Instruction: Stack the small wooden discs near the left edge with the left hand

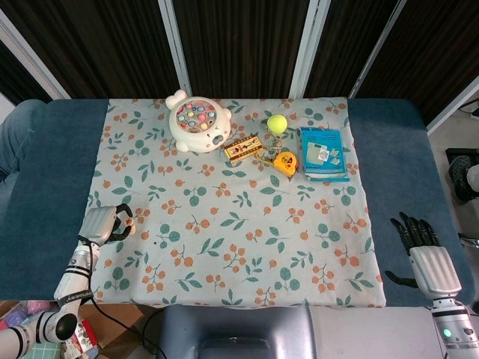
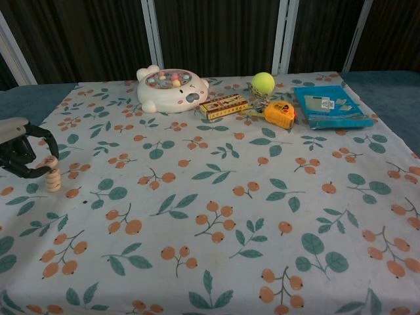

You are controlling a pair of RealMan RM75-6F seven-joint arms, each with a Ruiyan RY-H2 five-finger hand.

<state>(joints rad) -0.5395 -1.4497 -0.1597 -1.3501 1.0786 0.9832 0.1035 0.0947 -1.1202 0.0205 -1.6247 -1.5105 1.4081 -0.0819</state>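
Note:
A short stack of small wooden discs [image 2: 52,178] stands on the floral cloth near the left edge. My left hand [image 2: 20,147] reaches in from the left, fingers curled around the stack's top. Its fingertips [image 2: 43,161] pinch the top disc [image 2: 50,161], which sits on the stack. In the head view the left hand [image 1: 101,223] lies at the cloth's left edge and its fingers mostly hide the stack. My right hand [image 1: 426,254] hovers above the blue table at the front right, fingers spread, holding nothing.
At the back of the floral cloth [image 1: 247,224] sit a white pop-up toy [image 2: 172,88], a small wooden box [image 2: 224,105], a tennis ball [image 2: 263,82], a yellow tape measure [image 2: 279,113] and a blue book [image 2: 331,105].

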